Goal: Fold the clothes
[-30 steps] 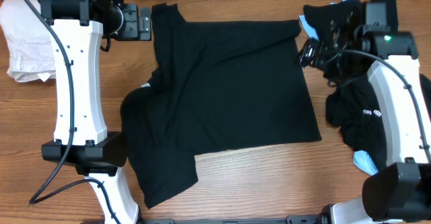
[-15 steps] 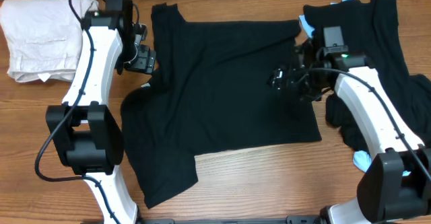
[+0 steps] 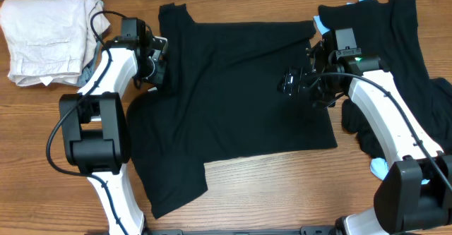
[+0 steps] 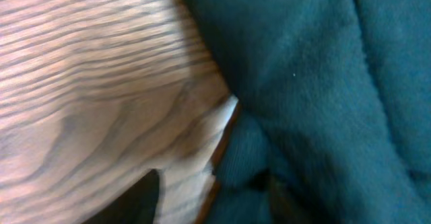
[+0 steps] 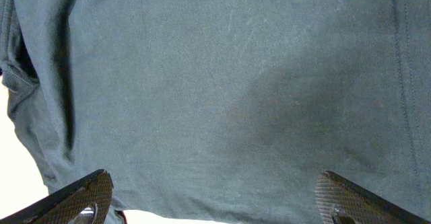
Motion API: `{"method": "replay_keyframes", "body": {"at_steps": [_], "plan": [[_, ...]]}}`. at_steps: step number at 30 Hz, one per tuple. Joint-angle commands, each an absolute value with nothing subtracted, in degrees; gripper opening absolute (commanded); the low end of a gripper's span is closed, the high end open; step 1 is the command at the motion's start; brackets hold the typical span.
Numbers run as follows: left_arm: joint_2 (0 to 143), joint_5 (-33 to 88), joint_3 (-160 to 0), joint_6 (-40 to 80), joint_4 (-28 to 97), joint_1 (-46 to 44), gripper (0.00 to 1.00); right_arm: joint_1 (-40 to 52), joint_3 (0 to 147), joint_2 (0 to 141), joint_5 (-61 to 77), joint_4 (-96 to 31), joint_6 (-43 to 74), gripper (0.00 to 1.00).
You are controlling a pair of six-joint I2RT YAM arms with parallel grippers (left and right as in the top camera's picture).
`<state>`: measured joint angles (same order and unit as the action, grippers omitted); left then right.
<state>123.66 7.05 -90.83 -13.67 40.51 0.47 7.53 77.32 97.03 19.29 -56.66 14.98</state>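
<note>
- Left claw (image 3: 152, 64): set low at the left edge of the black T-shirt (image 3: 240, 94), arm bent sharply; half open; whether it is closing cannot be told.
- Right claw (image 3: 291, 82): jaws spread wide, poised over the shirt's right half.
- T-shirt: laid flat, centre of table (image 3: 282, 193).

My two arms are built alike: smooth white shells on the long links and blocky black housings at the joints. On my left arm (image 3: 113, 69) a thin black cable (image 3: 48, 147) loops out beside the big black joint far behind my left hand (image 3: 155, 64), which is black as well. On my right arm (image 3: 385, 111) a small green light (image 3: 357, 58) glows on the black block just behind my right hand (image 3: 291, 82). My right fingers (image 5: 84, 196) are dark, with a woven carbon pattern.
</note>
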Motion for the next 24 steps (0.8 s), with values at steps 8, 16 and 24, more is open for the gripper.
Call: {"method": "replay_keyframes", "body": {"at_steps": [8,16,24], "plan": [[126.65,10.57,-90.19,-12.64,37.43,0.32,0.22,7.44,77.21,96.88,19.4,-56.8,14.79,1.0],[126.63,-5.17,-94.28,-1.02,41.78,2.33,0.04,7.44,77.21,96.88,19.4,-57.98,14.79,1.0],[126.63,-20.88,-102.08,-1.1,43.77,7.86,0.1,7.44,77.21,96.88,19.64,-58.24,15.0,1.0]]}}
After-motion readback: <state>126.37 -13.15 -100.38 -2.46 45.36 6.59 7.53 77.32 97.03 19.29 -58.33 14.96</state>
